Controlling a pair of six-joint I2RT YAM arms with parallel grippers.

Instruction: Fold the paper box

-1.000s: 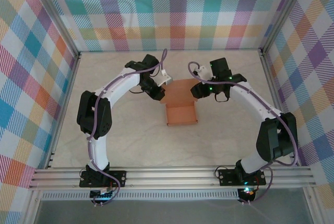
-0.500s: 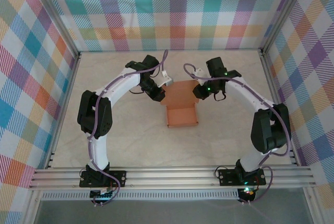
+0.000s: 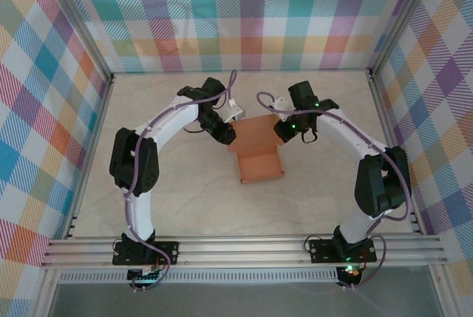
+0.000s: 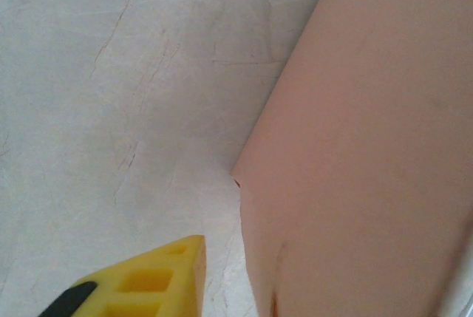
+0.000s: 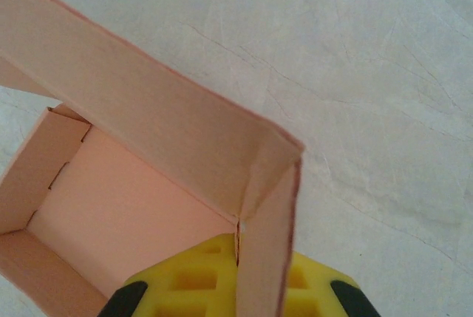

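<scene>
**Grip on paper box (image 3: 259, 156): R tight, L part open**

Box sits mid-table (image 3: 185, 191), open tray toward 6 o'clock, rear panel raised at 12. My R gripper (image 5: 247, 265) is at the box's 2 o'clock corner. Its yellow fingers (image 5: 185, 287) are closed tight on a thin upright side wall, card sandwiched btwn them. My L gripper (image 3: 226, 134) is at 10 o'clock by the raised panel's edge. In wrist view one yellow fingertip (image 4: 148, 284) shows just beside the card w/ bare table btwn. L jaws stand part open.

Salmon-orange paper box (image 3: 259, 156), yellow right claw pads (image 5: 194, 284), rainbow-plaid walls (image 3: 222, 21).
</scene>
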